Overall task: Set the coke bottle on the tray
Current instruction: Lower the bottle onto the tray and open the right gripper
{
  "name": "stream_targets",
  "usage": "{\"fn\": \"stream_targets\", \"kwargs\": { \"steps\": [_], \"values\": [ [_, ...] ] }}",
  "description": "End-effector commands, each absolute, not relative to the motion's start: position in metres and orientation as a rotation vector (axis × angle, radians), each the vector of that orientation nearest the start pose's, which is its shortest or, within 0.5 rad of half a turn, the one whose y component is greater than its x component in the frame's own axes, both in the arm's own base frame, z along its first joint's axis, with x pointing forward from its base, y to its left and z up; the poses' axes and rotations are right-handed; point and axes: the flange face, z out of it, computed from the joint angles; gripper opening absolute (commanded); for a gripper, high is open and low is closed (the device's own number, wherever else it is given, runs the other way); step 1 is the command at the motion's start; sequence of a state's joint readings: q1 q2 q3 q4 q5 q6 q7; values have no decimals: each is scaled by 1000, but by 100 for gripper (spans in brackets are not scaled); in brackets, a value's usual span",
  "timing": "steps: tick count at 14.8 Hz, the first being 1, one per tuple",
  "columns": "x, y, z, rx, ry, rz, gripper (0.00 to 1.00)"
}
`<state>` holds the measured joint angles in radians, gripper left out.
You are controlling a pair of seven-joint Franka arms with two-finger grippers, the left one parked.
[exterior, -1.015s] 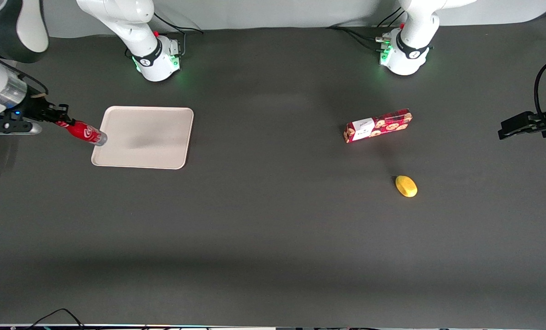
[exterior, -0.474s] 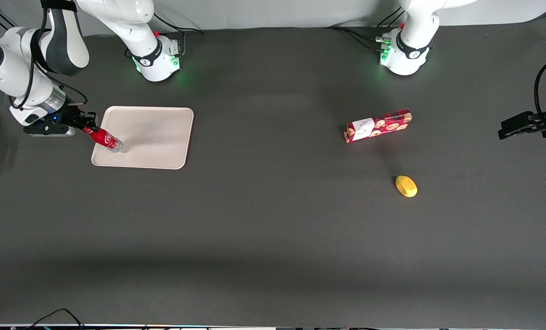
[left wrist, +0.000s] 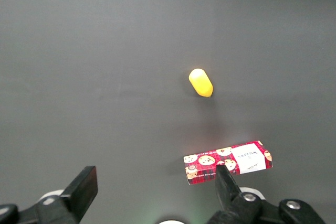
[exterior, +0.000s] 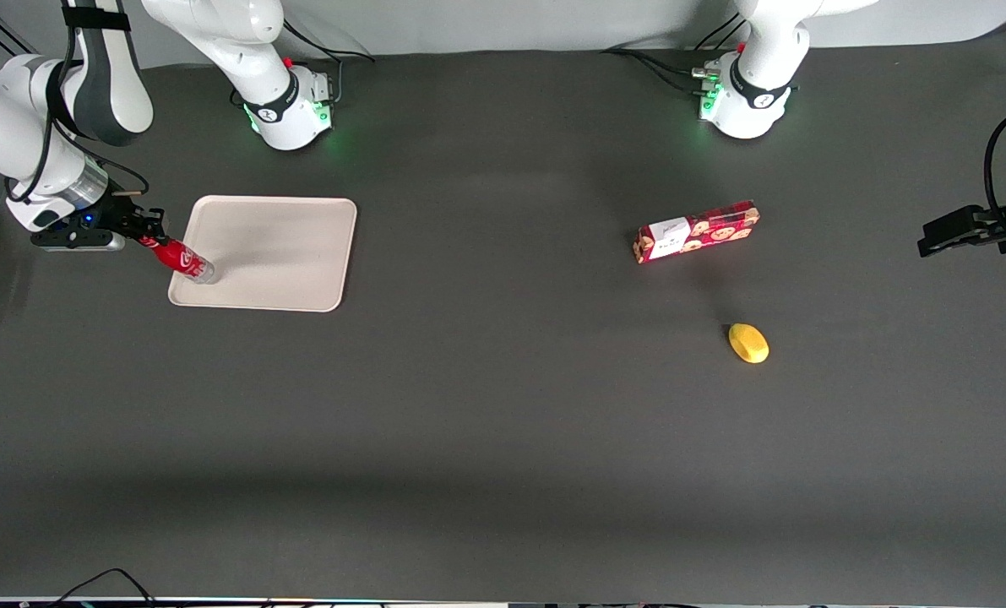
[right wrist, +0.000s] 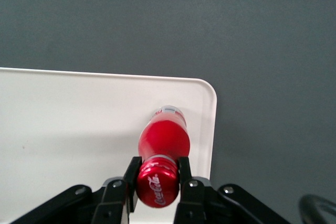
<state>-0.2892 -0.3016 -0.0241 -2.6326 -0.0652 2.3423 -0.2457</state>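
Observation:
The coke bottle [exterior: 179, 258] is red with a red cap and silvery base. My right gripper [exterior: 149, 239] is shut on its cap end and holds it upright. The base sits over the corner of the beige tray [exterior: 283, 253] nearest the front camera, at the working arm's end. In the right wrist view the bottle [right wrist: 163, 139] stands over the tray [right wrist: 63, 124] near its rounded corner, and the gripper [right wrist: 157, 178] clamps the cap between both fingers. I cannot tell whether the base touches the tray.
A red cookie box [exterior: 695, 230] and a yellow lemon-like object [exterior: 748, 343] lie toward the parked arm's end of the dark table. Both also show in the left wrist view, the box [left wrist: 228, 162] and the yellow object [left wrist: 201, 82].
The gripper carried the bottle from beside the tray's edge to over its corner, then drew back slightly toward the working arm's end. The grip stayed shut.

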Motion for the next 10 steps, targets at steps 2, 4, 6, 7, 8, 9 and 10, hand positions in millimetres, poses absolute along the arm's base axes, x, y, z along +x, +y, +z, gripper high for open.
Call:
{"fn": "stream_targets", "kwargs": {
  "steps": [2, 4, 6, 7, 8, 9, 10],
  "values": [
    [390, -134, 338, -3196, 8, -25, 23],
    [390, -133, 338, -3196, 6, -25, 48],
    [390, -133, 337, -3196, 4, -22, 79],
    [391, -133, 339, -3196, 4, -25, 100],
    [391, -132, 341, -3197, -1, -27, 100],
    [393, -130, 344, -3198, -5, -30, 100],
    [397, -130, 352, -3200, -5, -36, 100]
  ]
}}
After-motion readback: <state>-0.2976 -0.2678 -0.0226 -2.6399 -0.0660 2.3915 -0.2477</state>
